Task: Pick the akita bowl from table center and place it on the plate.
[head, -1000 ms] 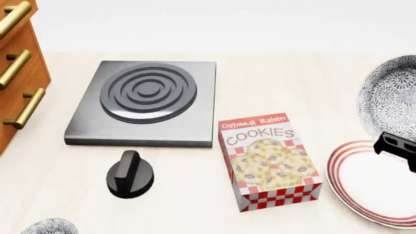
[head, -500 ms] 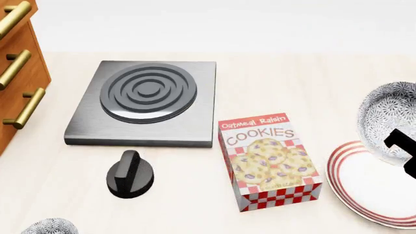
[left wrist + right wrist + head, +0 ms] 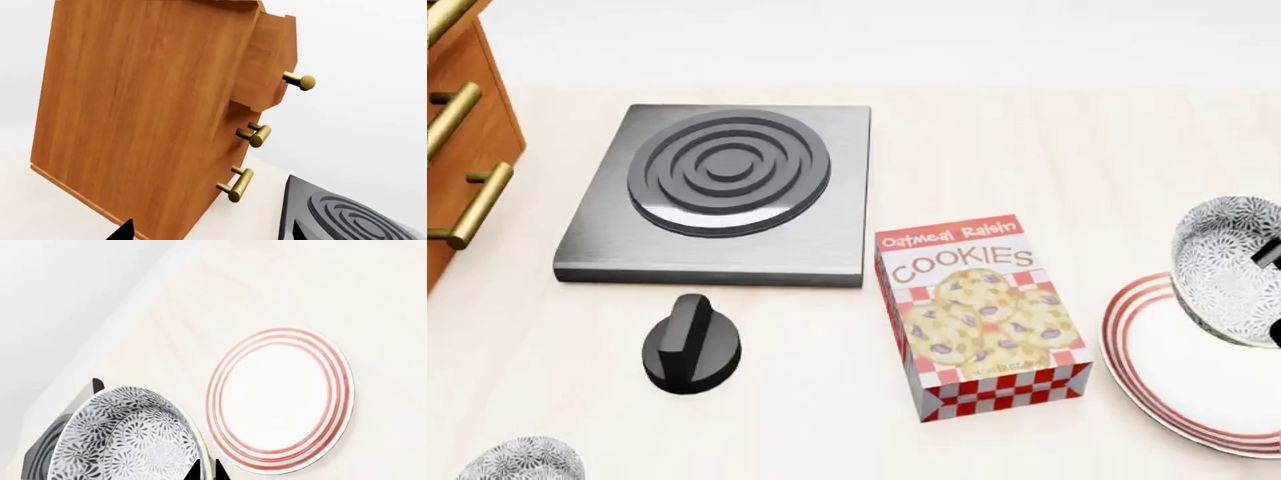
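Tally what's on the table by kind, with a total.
Bowls: 2, one over the plate, one at the near left edge
Plate: 1
Burner: 1
Knob: 1
Cookie box: 1
Drawer unit: 1
Total: 7

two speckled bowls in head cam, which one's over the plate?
The akita bowl at the right edge, overlapping the plate. The other speckled bowl sits at the bottom-left corner.

The akita bowl (image 3: 1232, 268) got carried down from beyond the plate (image 3: 1174, 370) and ended up hanging over its far rim. The camera dipped a bit too.
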